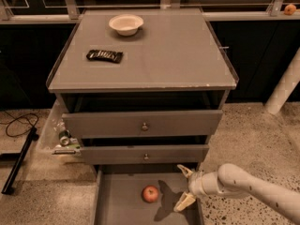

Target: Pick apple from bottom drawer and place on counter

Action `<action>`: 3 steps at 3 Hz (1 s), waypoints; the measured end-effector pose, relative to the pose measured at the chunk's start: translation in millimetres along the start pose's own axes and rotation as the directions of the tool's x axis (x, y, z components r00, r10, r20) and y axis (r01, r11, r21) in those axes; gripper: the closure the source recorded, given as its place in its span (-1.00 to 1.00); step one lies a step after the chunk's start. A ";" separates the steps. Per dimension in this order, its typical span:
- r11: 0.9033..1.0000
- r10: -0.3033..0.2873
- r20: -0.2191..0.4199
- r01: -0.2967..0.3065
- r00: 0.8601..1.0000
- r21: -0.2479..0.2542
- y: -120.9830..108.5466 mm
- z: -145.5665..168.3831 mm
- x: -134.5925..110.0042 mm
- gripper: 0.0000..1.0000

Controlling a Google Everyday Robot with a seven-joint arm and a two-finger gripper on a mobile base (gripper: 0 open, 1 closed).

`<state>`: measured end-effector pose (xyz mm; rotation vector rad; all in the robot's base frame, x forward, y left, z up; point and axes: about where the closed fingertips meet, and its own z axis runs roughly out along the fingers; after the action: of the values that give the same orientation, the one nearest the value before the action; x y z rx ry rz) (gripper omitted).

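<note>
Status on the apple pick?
Pincer open, low over bottom drawer, right of apple, not touching. Apple sits on drawer floor. Nothing between them.

apple point(150, 193) in bottom drawer point(117, 201) | gripper point(181, 188) right of apple

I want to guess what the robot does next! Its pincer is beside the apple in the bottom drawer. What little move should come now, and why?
Probably slide the pincer sideways toward the apple. Its fingers stand open, but the apple sits apart from them on the floor of the bottom drawer, so nothing is between them to squeeze yet.
</note>
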<state>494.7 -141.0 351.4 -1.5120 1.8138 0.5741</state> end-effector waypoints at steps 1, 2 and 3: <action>1.000 0.008 0.026 -0.008 1.000 -0.005 0.8 35.9 18.9 -1.00; 0.999 0.014 0.063 -0.012 0.998 -0.030 9.8 74.6 29.2 -1.00; 0.999 0.014 0.063 -0.012 0.998 -0.030 9.8 74.6 29.2 -1.00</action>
<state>500.0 -104.7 279.4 -1.4863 1.7751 0.6503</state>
